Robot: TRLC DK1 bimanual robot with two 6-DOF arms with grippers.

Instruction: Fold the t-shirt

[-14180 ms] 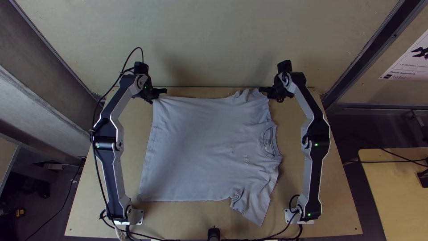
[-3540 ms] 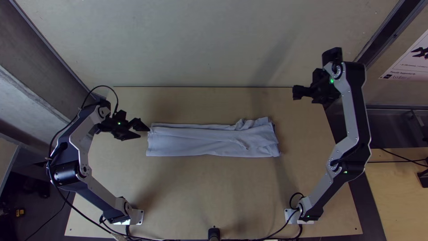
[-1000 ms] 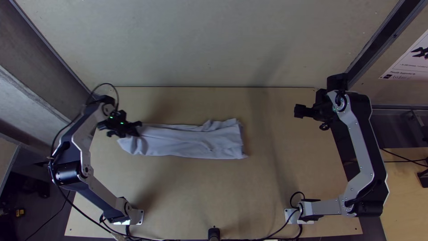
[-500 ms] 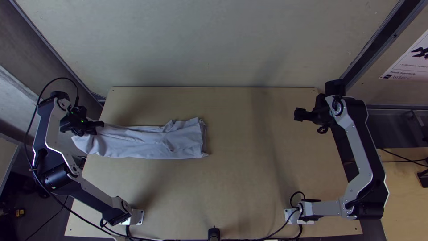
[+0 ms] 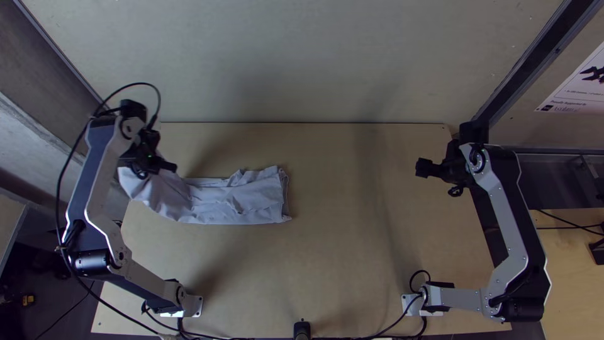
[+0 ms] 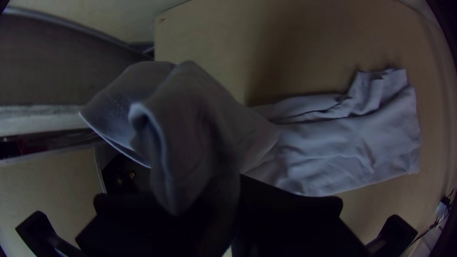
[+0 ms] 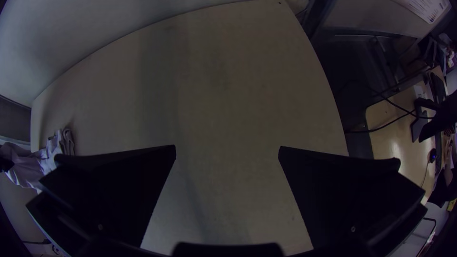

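Left gripper (image 5: 167,168), fingers pinching one bunched end of the t-shirt (image 5: 242,200), swung up and rightward at the top view's left, the rest lying as a folded strip on the table (image 5: 327,258) left of centre, while the right gripper (image 5: 419,168), fingers spread, hung at right.

The left arm (image 5: 148,282) and right arm (image 5: 532,239) pair silver-grey links (image 5: 508,220) with black joints (image 5: 94,261) — a black cable (image 5: 60,182) loops along the left. The right claw (image 5: 421,168) has flat black fingers (image 7: 128,185).
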